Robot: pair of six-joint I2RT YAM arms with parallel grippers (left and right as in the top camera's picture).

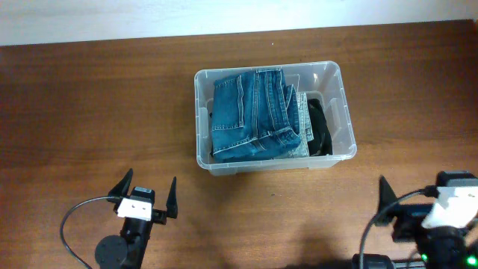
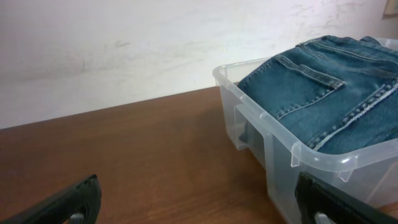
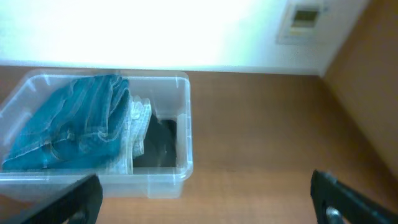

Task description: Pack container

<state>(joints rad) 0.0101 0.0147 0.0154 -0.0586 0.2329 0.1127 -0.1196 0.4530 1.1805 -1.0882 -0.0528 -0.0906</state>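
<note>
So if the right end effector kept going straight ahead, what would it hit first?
Likely nothing soon: ahead of the right end effector lies bare table, then the wall. The container sits off to its left, though depth is unclear.

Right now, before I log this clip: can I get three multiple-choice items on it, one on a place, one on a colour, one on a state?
1. Where are the jeans relative to the container? A beside it; B inside it; C under it.
2. What colour is the garment at the container's right end? A red; B black; C yellow.
3. How are the left gripper and right gripper? A both open, empty; B both shut; C both clamping jeans.
Answers: B, clear walls surround the jeans; B, it shows black beside the denim; A, fingers spread with nothing between.
</note>
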